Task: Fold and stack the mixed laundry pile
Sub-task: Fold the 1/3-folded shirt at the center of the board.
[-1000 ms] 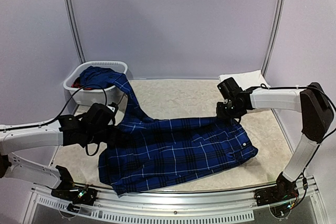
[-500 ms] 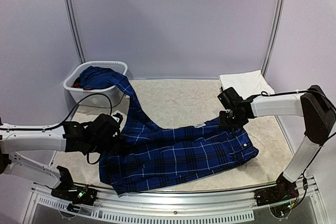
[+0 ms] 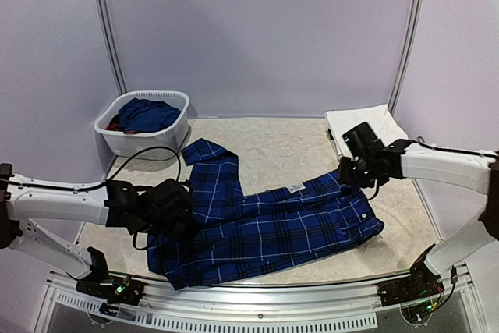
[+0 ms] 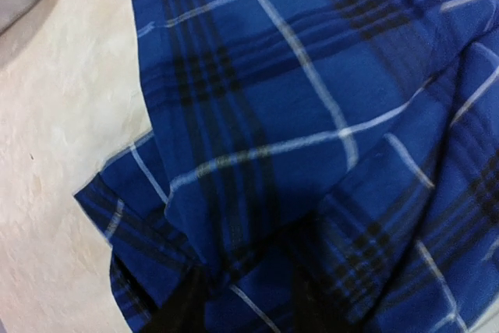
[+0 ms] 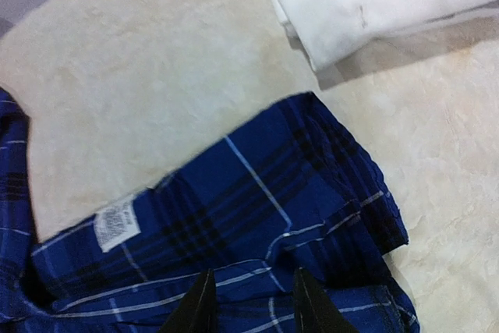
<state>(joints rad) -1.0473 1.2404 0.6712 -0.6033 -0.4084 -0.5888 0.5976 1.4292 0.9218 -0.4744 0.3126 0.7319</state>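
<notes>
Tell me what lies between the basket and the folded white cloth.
Bare tabletop and a sleeve of the plaid shirt, seen in the top view; the rest of the shirt lies nearer the arms.

**Both arms reach inward, jaws parted**

The left arm stretches from the left edge toward the middle. Its forearm is low and nearly level, and the wrist carries the left gripper pointing down and to the right. In the left wrist view its two dark fingers stand apart. The right arm rises steeply from its base, then runs leftward along a level forearm. The right gripper angles downward, its fingers likewise parted with a clear gap between them.
</notes>
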